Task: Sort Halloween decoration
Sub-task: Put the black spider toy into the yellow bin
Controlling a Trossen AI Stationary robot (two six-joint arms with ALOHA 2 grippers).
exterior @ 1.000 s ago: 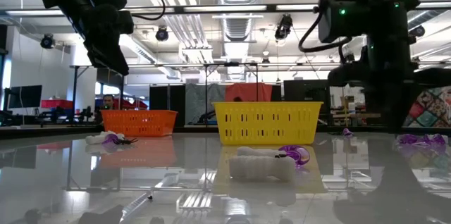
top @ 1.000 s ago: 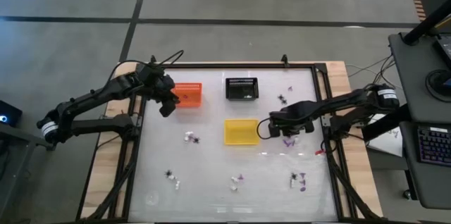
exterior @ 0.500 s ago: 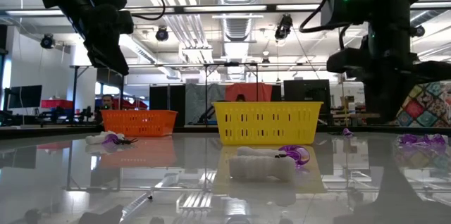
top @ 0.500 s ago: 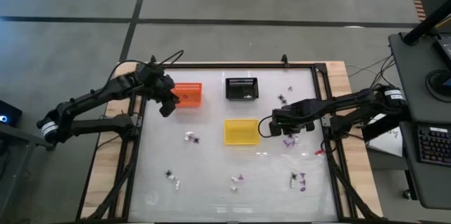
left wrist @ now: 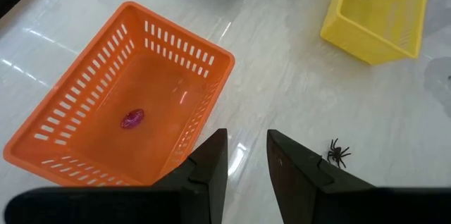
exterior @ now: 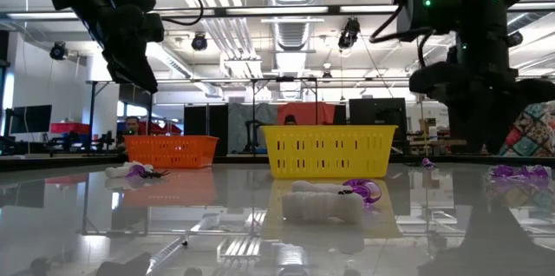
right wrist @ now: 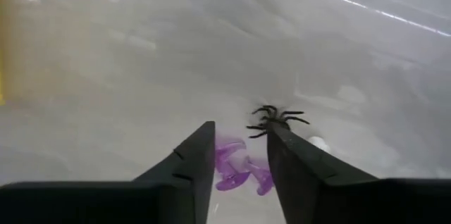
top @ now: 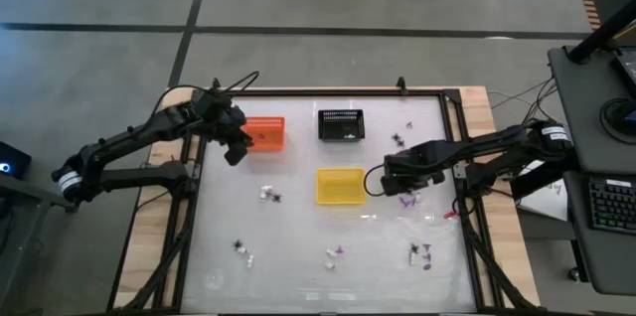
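Hovering beside the orange basket (top: pixel 265 133) with one purple piece (left wrist: pixel 132 118) inside, left claw (top: pixel 236 151) narrowly parted and empty; yellow basket (top: pixel 340 185) mid-counter (top: pixel 298 222); right claw (top: pixel 402 189) slightly parted over purple pieces (right wrist: pixel 236 164) and a spider (right wrist: pixel 276 120), gripping nothing.

Orange basket (left wrist: pixel 184 55) on white table (left wrist: pixel 296 90), one small purple piece (left wrist: pixel 132 118) lying inside. Yellow basket (left wrist: pixel 377 13) well apart. Black spider (left wrist: pixel 338 153) on table beside left gripper (left wrist: pixel 246 155), fingers parted, holding nothing.
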